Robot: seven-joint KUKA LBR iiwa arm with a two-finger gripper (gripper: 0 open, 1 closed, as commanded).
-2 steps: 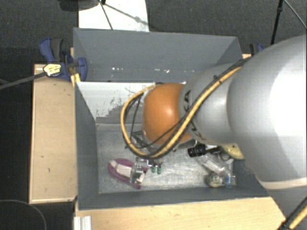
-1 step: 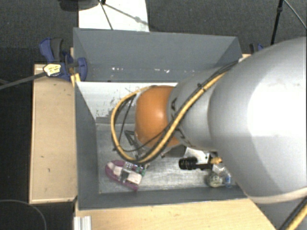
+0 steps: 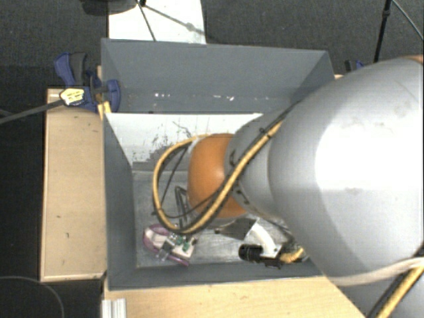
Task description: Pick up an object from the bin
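A purple and pink thing [image 3: 159, 242] lies on the bin floor near the front left corner. A small green and white piece [image 3: 181, 246] touches its right side. Right of the middle, close to the front wall, a white angular part of the arm shows beside its black connector with a yellow cable. Both are partly covered by the rest of the arm.
The big grey arm comes in from the right and hides most of the bin floor. Its orange cover and a loop of yellow cable hang over the middle, just above the purple thing. Bare floor shows along the left wall.
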